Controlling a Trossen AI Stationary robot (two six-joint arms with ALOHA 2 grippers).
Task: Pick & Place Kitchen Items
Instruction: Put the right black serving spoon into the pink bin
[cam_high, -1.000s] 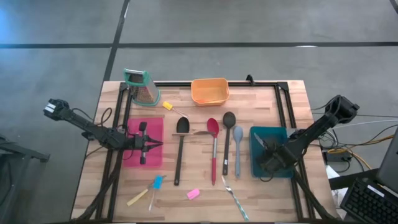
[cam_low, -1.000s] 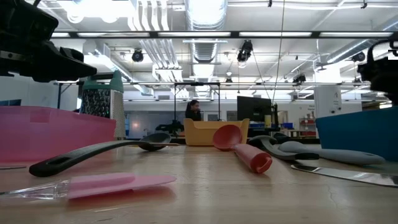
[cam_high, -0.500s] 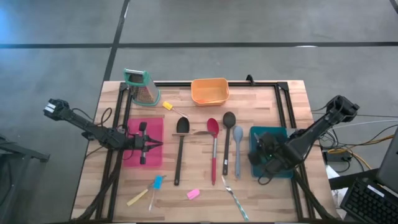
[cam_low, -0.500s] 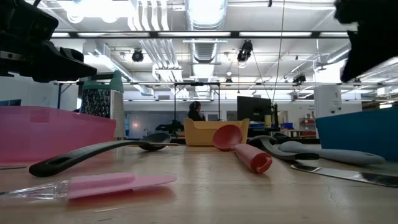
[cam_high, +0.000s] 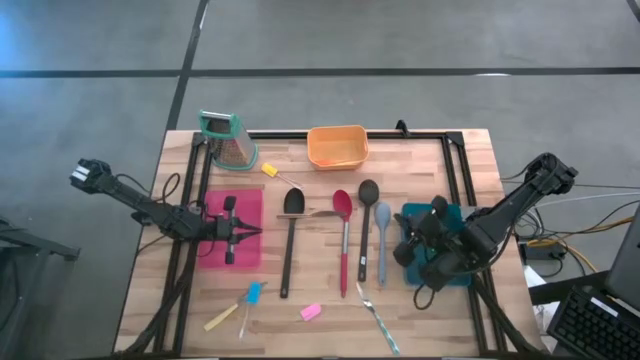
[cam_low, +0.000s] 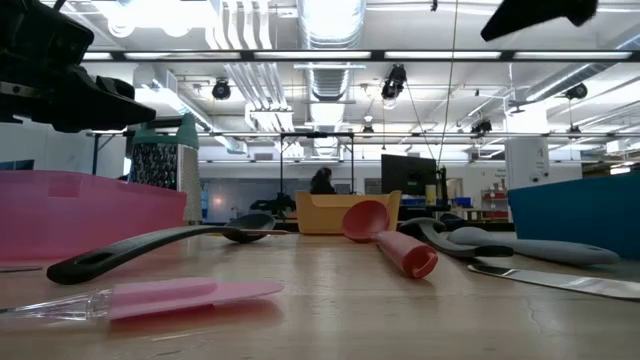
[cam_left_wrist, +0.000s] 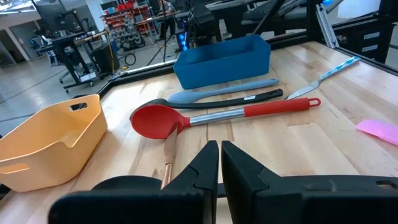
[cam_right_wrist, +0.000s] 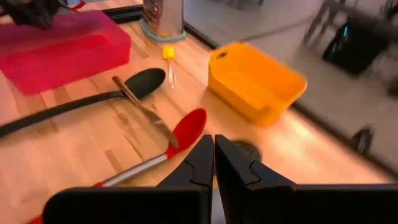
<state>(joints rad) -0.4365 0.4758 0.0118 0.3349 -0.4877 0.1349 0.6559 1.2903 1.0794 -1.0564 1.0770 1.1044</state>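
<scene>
1. Where the wooden table (cam_high: 470, 160) ends on the right, the right gripper (cam_high: 408, 247) hangs over the inner edge of the blue bin (cam_high: 452, 215), fingers pressed together on nothing; bare wood lies between it and the pale-blue spoon (cam_high: 382, 240).
2. While the left gripper (cam_high: 252, 234) sits over the pink bin (cam_high: 248, 205) with its fingers closed and empty, the strip of table between that bin and the black spatula (cam_high: 290, 240) stays free.
3. Down the middle lie the black spatula, the red spoon (cam_high: 343, 235), a black spoon (cam_high: 366, 225) and the pale-blue spoon, side by side with handles toward the near edge; a metal knife (cam_high: 322, 213) lies across between the spatula and the red spoon.
4. Near the front edge rest a blue-tipped tool (cam_high: 250, 296), a yellow tool (cam_high: 220, 318), a pink scraper (cam_high: 310, 312) and a slim metal piece (cam_high: 376, 317).
5. Along the back edge stand a grater (cam_high: 228, 140) and an orange tub (cam_high: 337, 146), with a small yellow brush (cam_high: 272, 173) between them.
6. The low view shows the room: ceiling ducts and lights, and a person (cam_low: 322, 180) far behind the tub.
7. The left wrist view shows the blue bin's outer wall (cam_left_wrist: 224, 60) behind the spoon bowls.
</scene>
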